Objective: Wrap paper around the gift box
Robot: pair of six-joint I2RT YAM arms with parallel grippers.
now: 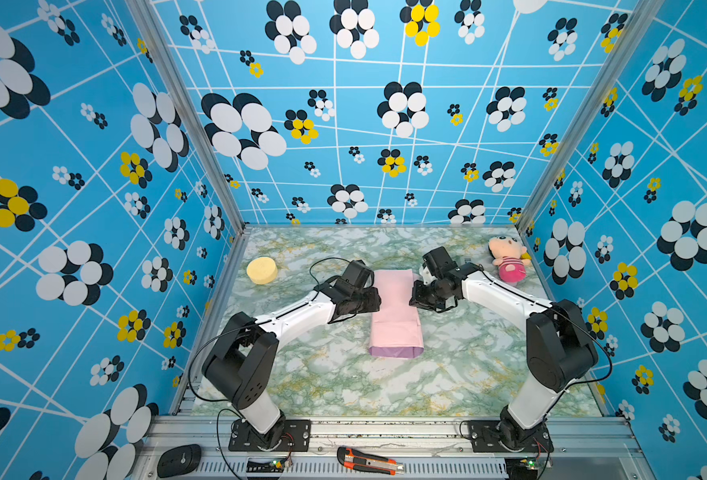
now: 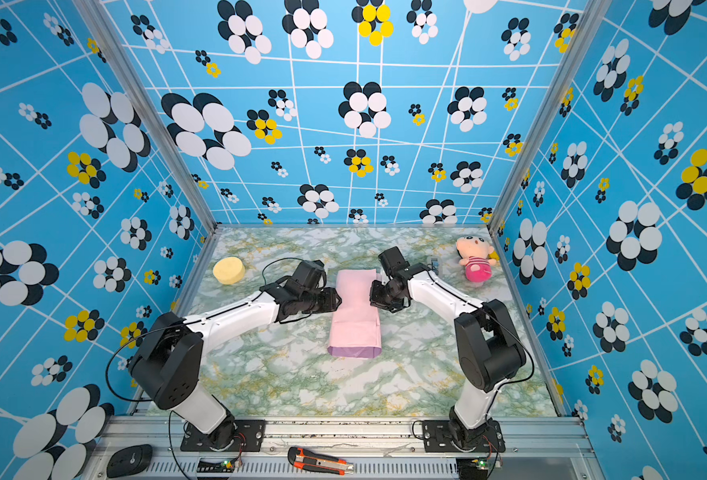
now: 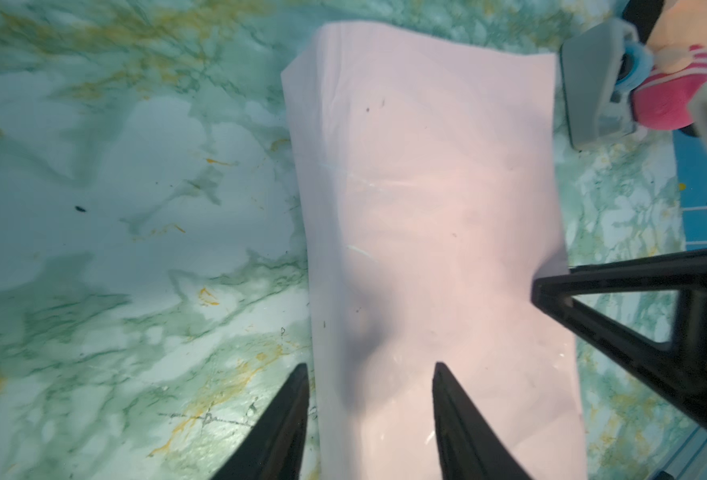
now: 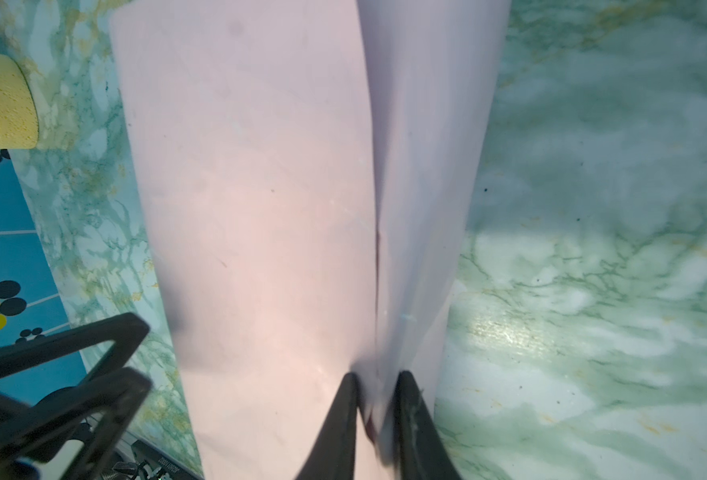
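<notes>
The paper lies mid-table folded into a long flat tube, pale pink on top, with lilac showing at its near end. The gift box is hidden. My left gripper is open at the tube's left edge, one finger beside the paper and the other over it. My right gripper is shut on a raised fold of the paper along the tube's right side. Each wrist view shows the other gripper's fingers at the far side of the tube.
A yellow round sponge sits at the back left. A plush doll and a grey tape dispenser sit at the back right. An orange utility knife lies on the front rail. Blue patterned walls enclose three sides.
</notes>
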